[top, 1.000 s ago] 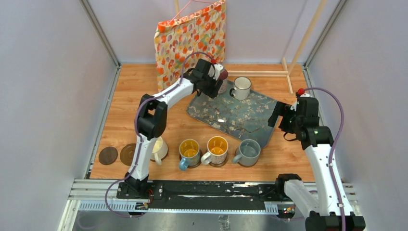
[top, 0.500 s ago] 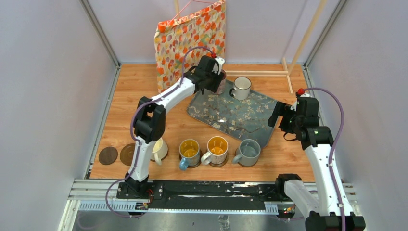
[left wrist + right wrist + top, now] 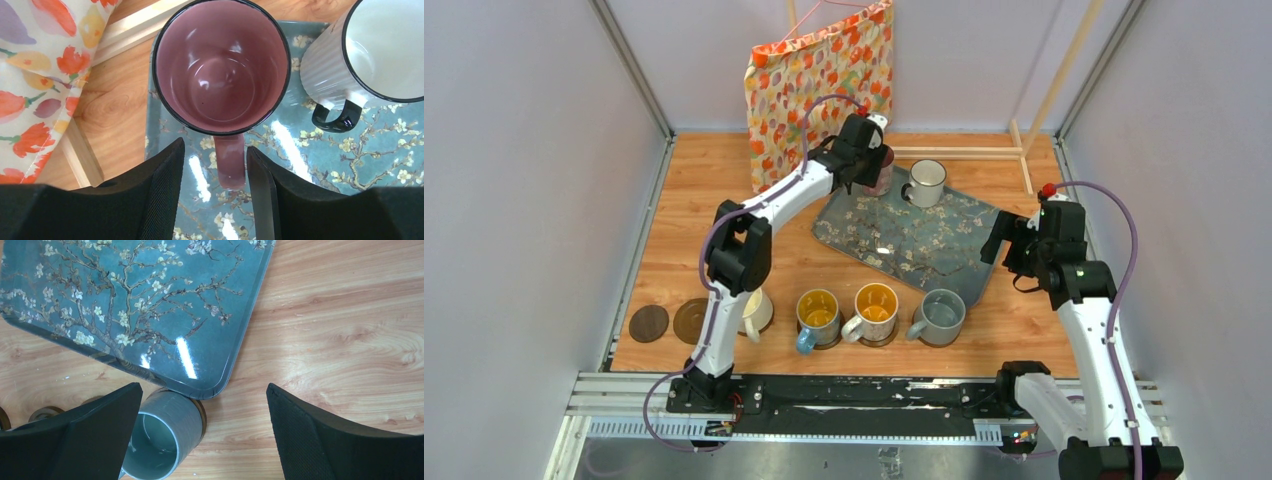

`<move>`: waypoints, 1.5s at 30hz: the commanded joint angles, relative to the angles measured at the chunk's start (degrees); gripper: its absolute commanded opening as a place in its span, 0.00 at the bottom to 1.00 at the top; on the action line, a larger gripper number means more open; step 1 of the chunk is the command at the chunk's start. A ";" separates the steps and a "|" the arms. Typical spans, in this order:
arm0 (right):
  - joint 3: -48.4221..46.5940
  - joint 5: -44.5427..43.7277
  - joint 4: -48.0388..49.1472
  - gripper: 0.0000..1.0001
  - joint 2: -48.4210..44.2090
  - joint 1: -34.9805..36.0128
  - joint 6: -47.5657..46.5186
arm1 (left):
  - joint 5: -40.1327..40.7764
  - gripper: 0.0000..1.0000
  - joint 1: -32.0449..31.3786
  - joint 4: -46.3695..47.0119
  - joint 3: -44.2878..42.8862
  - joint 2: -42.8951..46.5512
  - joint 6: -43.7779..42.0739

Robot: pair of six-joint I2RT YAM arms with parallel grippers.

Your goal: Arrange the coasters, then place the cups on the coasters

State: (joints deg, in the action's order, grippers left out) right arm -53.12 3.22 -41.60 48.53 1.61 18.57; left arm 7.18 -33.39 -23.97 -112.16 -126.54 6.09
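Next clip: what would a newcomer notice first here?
At the far side, the left gripper has its open jaws astride the handle of the pink mug, which stands on the blue floral tray beside a white mug. Along the near edge four mugs stand in a row, with two bare coasters at its left end. A floral cloth hangs at the back.

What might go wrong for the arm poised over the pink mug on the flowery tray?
The left gripper straddles just the thin handle of the pink mug; held only there, the mug might tilt or slip once lifted. The white mug stands close beside it on the tray, so a swinging lift could knock it.
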 commanded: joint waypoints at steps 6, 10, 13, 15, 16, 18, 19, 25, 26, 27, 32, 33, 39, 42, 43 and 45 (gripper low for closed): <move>-1.19 -0.41 -0.29 1.00 -0.23 0.66 -0.60 | 2.99 0.54 -1.82 0.15 0.01 -1.66 3.88; -1.17 -0.58 -0.32 1.00 -0.62 0.76 -0.81 | 3.56 0.54 -1.82 -0.25 -1.65 -3.20 4.06; -1.28 -0.63 -0.40 1.00 -0.80 0.74 -0.83 | 4.08 0.52 -1.83 -0.58 -2.29 -3.98 4.22; -1.28 -0.44 -0.39 1.00 -0.68 0.71 -0.77 | 4.58 0.50 -1.81 -0.73 -2.46 -4.15 4.55; -1.28 -0.37 -0.40 1.00 -0.64 0.69 -0.79 | 4.94 0.49 -1.78 -0.55 -2.25 -4.16 4.70; -1.26 -0.24 -0.40 1.00 -0.64 0.76 -0.75 | 5.62 0.47 -1.83 0.22 -1.69 -3.88 5.04; -1.26 -0.24 -0.41 1.00 -0.66 0.77 -0.81 | 5.70 0.46 -1.78 0.61 -1.28 -3.76 5.10; -1.32 -0.24 -0.36 1.00 -0.90 0.77 -0.80 | 4.77 0.21 -1.82 1.29 -1.99 -4.14 5.13; -1.32 -0.16 -0.39 1.00 -0.85 0.76 -0.81 | 4.58 0.15 -1.84 1.74 -1.51 -3.72 5.24; -1.40 -0.11 -0.36 1.00 -0.74 0.74 -0.77 | 4.37 0.10 -1.79 2.47 -0.85 -3.07 5.33; -1.59 0.12 -0.41 1.00 -0.55 0.74 -0.58 | 5.00 0.00 -1.84 6.66 4.30 1.88 5.31; -1.55 0.12 -0.45 1.00 -0.53 0.76 -0.63 | 5.14 0.00 -1.85 7.33 5.11 2.97 5.21; -1.54 0.37 -0.30 1.00 -0.51 0.76 -0.46 | 6.18 0.00 -1.90 9.28 9.77 9.61 4.73; -1.39 0.55 -0.14 1.00 -0.62 0.81 -0.35 | 7.12 0.00 -2.06 10.39 13.72 13.83 4.79; -1.31 0.68 -0.04 1.00 -0.72 0.78 -0.32 | 7.43 0.00 -2.04 10.68 15.17 15.43 5.00; -1.11 0.88 0.08 1.00 -0.87 0.85 -0.23 | 8.11 0.00 -2.08 11.18 18.23 18.58 5.56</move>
State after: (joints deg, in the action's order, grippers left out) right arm -53.12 3.44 -41.58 48.31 1.76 18.50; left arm 12.25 -35.03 -19.77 -96.77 -117.38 11.16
